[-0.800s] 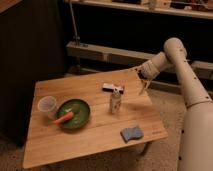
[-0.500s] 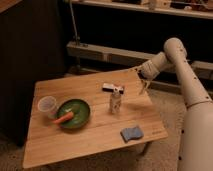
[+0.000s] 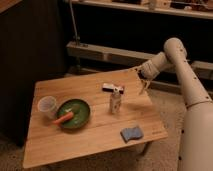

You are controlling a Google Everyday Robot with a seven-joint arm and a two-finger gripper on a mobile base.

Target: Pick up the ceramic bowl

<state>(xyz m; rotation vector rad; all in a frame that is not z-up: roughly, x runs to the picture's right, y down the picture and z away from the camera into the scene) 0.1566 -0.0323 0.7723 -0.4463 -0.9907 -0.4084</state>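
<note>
Tool (image 3: 144, 86), open and empty, far to the right of ceramic bowl (image 3: 74, 113), well apart.

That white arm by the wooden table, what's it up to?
A one-armed robot is meant to pick up the ceramic bowl, the dark-green dish on the left of the table, with an orange carrot-like thing in it. The bowl is untouched: the gripper hangs over the table's far right edge, well away from it. A plastic cup stands beside the bowl, a small can near the middle, a blue sponge toward the front.
</note>
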